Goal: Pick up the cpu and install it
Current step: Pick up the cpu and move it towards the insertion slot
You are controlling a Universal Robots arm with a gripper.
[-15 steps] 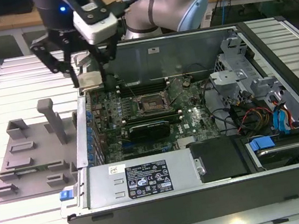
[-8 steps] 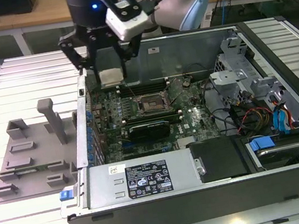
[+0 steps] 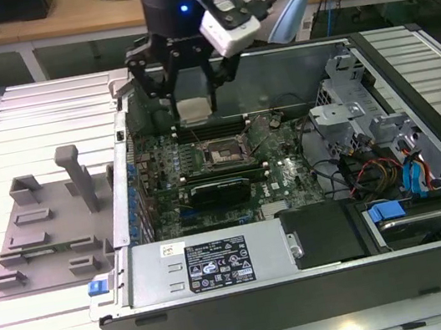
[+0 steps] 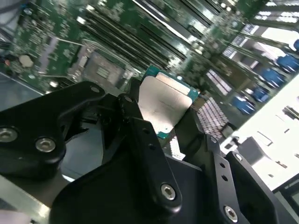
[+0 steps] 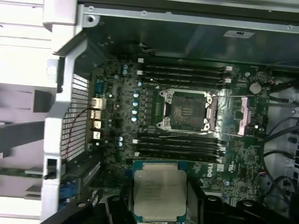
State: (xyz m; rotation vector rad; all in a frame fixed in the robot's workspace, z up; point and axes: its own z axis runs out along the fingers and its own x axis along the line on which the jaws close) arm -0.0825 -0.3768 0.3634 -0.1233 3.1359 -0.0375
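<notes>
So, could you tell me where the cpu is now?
In the exterior view the cpu is held in the gripper above the motherboard in the open case, near the empty socket.

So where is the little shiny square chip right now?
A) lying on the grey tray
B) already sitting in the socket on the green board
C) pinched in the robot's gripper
C: the cpu is clamped between the fingers of the gripper, and the socket has no chip in it.
</notes>
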